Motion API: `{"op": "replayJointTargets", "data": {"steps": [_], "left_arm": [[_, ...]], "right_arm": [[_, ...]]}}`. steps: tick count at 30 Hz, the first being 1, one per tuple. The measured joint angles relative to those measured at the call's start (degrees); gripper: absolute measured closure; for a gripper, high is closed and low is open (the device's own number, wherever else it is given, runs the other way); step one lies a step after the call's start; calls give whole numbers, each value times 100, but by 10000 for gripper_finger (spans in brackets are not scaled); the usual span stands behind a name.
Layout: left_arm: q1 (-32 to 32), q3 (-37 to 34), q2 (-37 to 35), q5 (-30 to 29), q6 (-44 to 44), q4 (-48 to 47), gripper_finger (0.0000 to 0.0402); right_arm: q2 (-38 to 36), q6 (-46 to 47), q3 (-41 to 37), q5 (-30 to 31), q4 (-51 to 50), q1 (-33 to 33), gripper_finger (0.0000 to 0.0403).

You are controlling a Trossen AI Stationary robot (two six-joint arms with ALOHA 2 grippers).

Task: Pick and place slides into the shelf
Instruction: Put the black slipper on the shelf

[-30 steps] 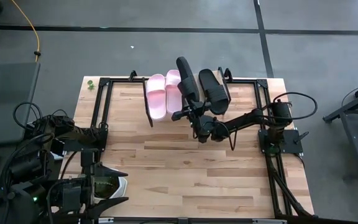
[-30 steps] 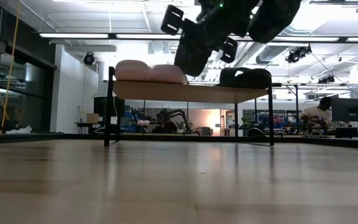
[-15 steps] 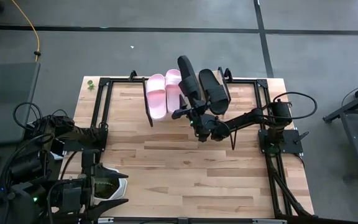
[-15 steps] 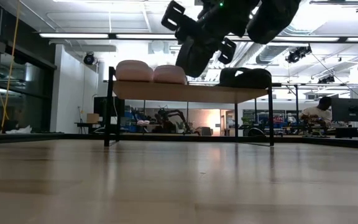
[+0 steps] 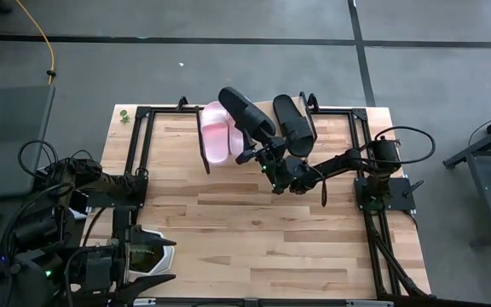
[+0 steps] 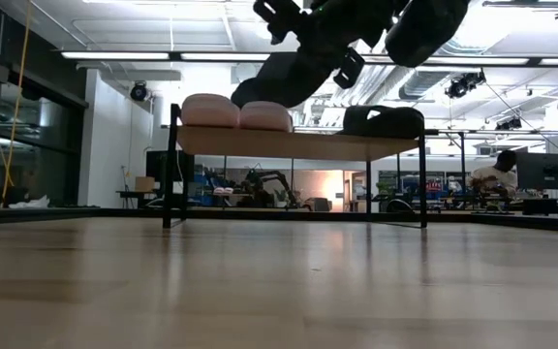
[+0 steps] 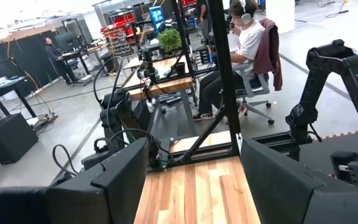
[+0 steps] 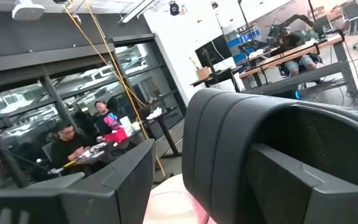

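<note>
While a black slide (image 5: 246, 112) is hooked loosely on one finger of the open right gripper (image 5: 258, 152) and tilted above the two pink slides (image 5: 215, 133) on the shelf (image 6: 298, 142), a gap is left beside the other black slide (image 5: 292, 124).

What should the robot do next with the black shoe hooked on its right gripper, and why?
Probably grip it again and swing it back toward the gap on the shelf. The open right gripper has the black slide loosely on one finger, tilted over the two pink slides, while the free spot sits between them and the other black slide.
</note>
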Motion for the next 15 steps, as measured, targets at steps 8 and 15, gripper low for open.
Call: {"op": "replayJointTargets", "data": {"steps": [8, 15], "left_arm": [[4, 0, 0, -412, 154, -110, 156], [202, -2, -30, -1077, -548, -1599, 156]], "right_arm": [[0, 69, 0, -366, 25, 0, 169], [-7, 2, 0, -559, 52, 0, 171]]}}
